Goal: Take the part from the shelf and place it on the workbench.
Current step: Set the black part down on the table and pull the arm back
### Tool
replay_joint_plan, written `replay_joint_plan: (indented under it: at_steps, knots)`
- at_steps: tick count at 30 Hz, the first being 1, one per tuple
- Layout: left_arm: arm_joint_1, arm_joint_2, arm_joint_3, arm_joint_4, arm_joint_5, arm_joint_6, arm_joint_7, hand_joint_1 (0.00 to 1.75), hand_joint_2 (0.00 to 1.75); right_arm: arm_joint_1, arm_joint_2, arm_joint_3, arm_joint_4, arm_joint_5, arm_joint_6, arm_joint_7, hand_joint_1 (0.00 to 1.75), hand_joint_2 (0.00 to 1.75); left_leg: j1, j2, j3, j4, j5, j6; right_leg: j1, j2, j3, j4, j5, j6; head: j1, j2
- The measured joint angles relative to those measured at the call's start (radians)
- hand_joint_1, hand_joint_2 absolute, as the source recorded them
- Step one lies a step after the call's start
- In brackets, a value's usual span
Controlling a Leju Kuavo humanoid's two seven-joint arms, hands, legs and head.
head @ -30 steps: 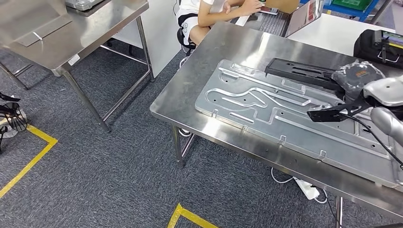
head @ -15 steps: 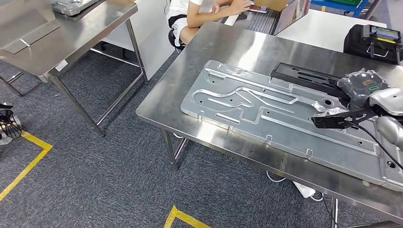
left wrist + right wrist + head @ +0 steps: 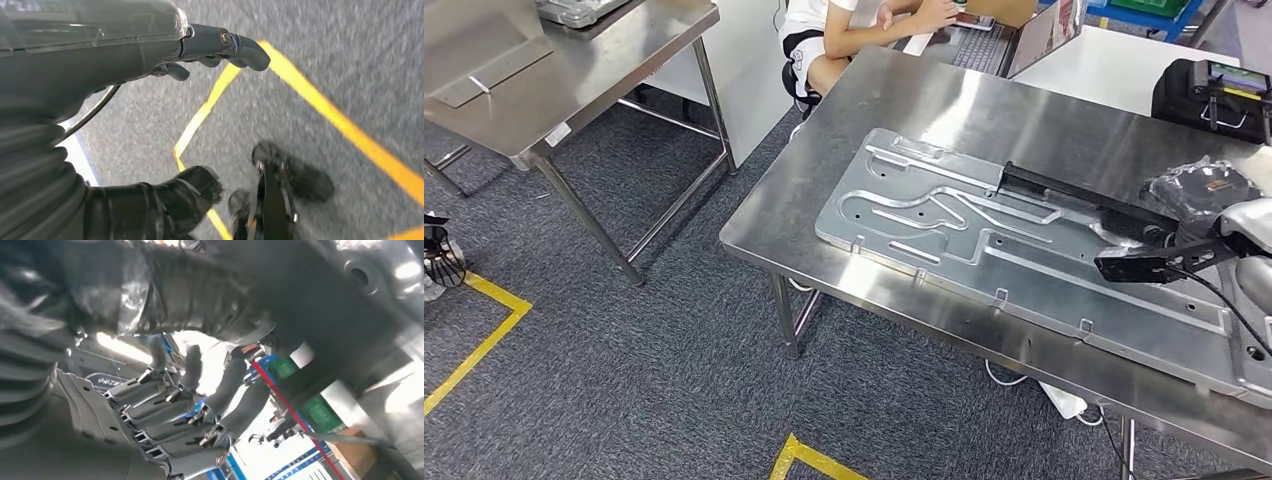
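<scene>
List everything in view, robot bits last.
workbench: 1, steel, centre right
metal panel: 1, silver, flat on the workbench
black part: 1, black, over the panel's far side
steel table: 1, upper left
laptop: 1, open, in front of the person
black bag: 1, far right
floor tape: yellow, on grey carpet
power strip: 1, white, under the workbench
person: 1, seated, far side
right hand: grey, holds the black part's end
left hand: grey, fingers apart, over the floor
</scene>
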Motion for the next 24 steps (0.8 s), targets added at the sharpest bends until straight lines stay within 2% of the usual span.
replay_joint_plan:
  at_steps: [1, 2, 3, 4, 7, 9, 11, 12, 13, 14, 16, 18, 20, 22, 24]
  knots:
    - [0.000, 0.000, 0.001, 0.000, 0.004, 0.000, 0.000, 0.00, 0.00, -0.001, -0.002, -0.003, -0.001, -0.002, 0.000, 0.000, 0.00, 0.00, -0.001, -0.001, 0.000, 0.004, -0.003, -0.005, 0.000, -0.002, 0.030, -0.064, 0.024, 0.001, 0.000, 0.000]
    - [-0.001, -0.001, 0.002, 0.000, 0.008, 0.000, 0.000, 0.00, 0.00, 0.000, -0.006, -0.006, -0.005, -0.004, 0.000, 0.001, 0.00, 0.00, -0.002, -0.002, -0.001, 0.007, -0.006, -0.010, 0.002, -0.004, 0.053, -0.111, 0.038, -0.002, 0.000, 0.000]
    - [-0.001, -0.001, 0.004, 0.000, 0.011, 0.001, -0.001, 0.00, 0.00, 0.002, -0.012, -0.009, -0.009, -0.006, 0.000, 0.001, 0.00, 0.00, -0.003, -0.002, -0.002, 0.008, -0.007, -0.015, 0.005, -0.004, 0.064, -0.135, 0.040, -0.008, -0.001, 0.000]
    - [-0.001, -0.001, 0.006, 0.000, 0.012, 0.002, -0.001, 0.00, 0.00, 0.006, -0.016, -0.012, -0.013, -0.009, 0.001, 0.001, 0.00, 0.00, -0.004, -0.003, -0.002, 0.009, -0.007, -0.020, 0.009, -0.003, 0.065, -0.140, 0.036, -0.015, -0.001, 0.000]
    - [0.000, -0.001, 0.009, 0.000, 0.013, 0.002, -0.002, 0.00, 0.00, 0.016, -0.026, -0.017, -0.026, -0.018, 0.001, 0.001, 0.00, 0.00, -0.002, -0.002, -0.006, 0.024, -0.022, -0.035, 0.009, 0.000, 0.067, -0.142, 0.039, -0.039, -0.001, 0.000]
    - [0.000, -0.001, 0.009, 0.000, 0.013, 0.002, -0.003, 0.00, 0.00, 0.020, -0.029, -0.024, -0.033, -0.021, 0.001, 0.001, 0.00, 0.00, -0.001, -0.002, -0.040, 0.105, -0.072, -0.039, 0.010, -0.001, 0.069, -0.144, 0.041, -0.055, -0.002, 0.000]
    - [0.000, -0.001, 0.010, 0.000, 0.013, 0.002, -0.003, 0.00, 0.00, 0.028, -0.030, -0.028, -0.037, -0.022, 0.001, 0.001, 0.00, 0.00, -0.002, -0.002, -0.100, 0.235, -0.132, -0.038, 0.017, 0.000, 0.069, -0.144, 0.041, -0.064, -0.002, 0.000]
    - [0.000, -0.001, 0.010, 0.000, 0.013, 0.002, -0.004, 0.00, 0.00, 0.033, -0.030, -0.029, -0.038, -0.023, 0.001, 0.001, 0.00, 0.00, -0.003, -0.002, -0.121, 0.279, -0.144, -0.037, 0.020, 0.000, 0.069, -0.144, 0.041, -0.065, -0.002, 0.000]
    - [0.000, -0.001, 0.010, 0.000, 0.013, 0.003, -0.004, 0.00, 0.00, 0.039, -0.031, -0.029, -0.040, -0.024, 0.001, 0.000, 0.00, 0.00, -0.004, -0.002, -0.127, 0.290, -0.136, -0.034, 0.023, 0.001, 0.069, -0.143, 0.041, -0.066, -0.002, 0.000]
    - [0.001, -0.001, 0.011, 0.000, 0.013, 0.003, -0.004, 0.00, 0.00, 0.043, -0.033, -0.029, -0.043, -0.026, 0.001, 0.000, 0.00, 0.00, -0.004, -0.002, -0.113, 0.260, -0.112, -0.030, 0.026, 0.002, 0.070, -0.141, 0.041, -0.066, -0.002, 0.000]
    - [0.002, 0.000, 0.013, 0.000, 0.013, 0.003, -0.005, 0.00, 0.00, 0.046, -0.039, -0.034, -0.050, -0.031, 0.001, 0.000, 0.00, 0.00, -0.006, -0.004, -0.051, 0.132, -0.052, -0.017, 0.030, 0.003, 0.069, -0.137, 0.039, -0.065, -0.002, 0.000]
    - [0.001, 0.001, 0.016, 0.000, 0.013, 0.003, -0.005, 0.00, 0.00, 0.046, -0.044, -0.039, -0.054, -0.035, 0.001, 0.000, 0.00, 0.00, -0.009, -0.004, -0.007, 0.042, -0.026, -0.010, 0.034, 0.004, 0.066, -0.132, 0.037, -0.059, -0.001, 0.000]
    - [-0.001, 0.001, 0.017, 0.000, 0.013, 0.003, -0.006, 0.00, 0.00, 0.048, -0.048, -0.042, -0.058, -0.036, 0.001, 0.000, 0.00, 0.00, -0.012, -0.004, -0.001, 0.026, -0.023, -0.006, 0.034, 0.005, 0.065, -0.132, 0.038, -0.049, -0.001, 0.000]
    - [-0.002, 0.000, 0.017, 0.000, 0.014, 0.003, -0.006, 0.00, 0.00, 0.051, -0.053, -0.044, -0.061, -0.036, 0.001, 0.000, 0.00, 0.00, -0.010, -0.002, 0.001, 0.016, -0.013, 0.003, 0.030, 0.004, 0.061, -0.124, 0.030, -0.038, -0.001, 0.000]
    - [-0.001, -0.001, 0.018, 0.000, 0.015, 0.003, -0.006, 0.00, 0.00, 0.052, -0.060, -0.047, -0.063, -0.036, 0.001, 0.000, 0.00, 0.00, -0.005, -0.001, 0.001, 0.007, -0.004, 0.011, 0.027, 0.003, 0.034, -0.058, -0.017, -0.028, 0.000, 0.000]
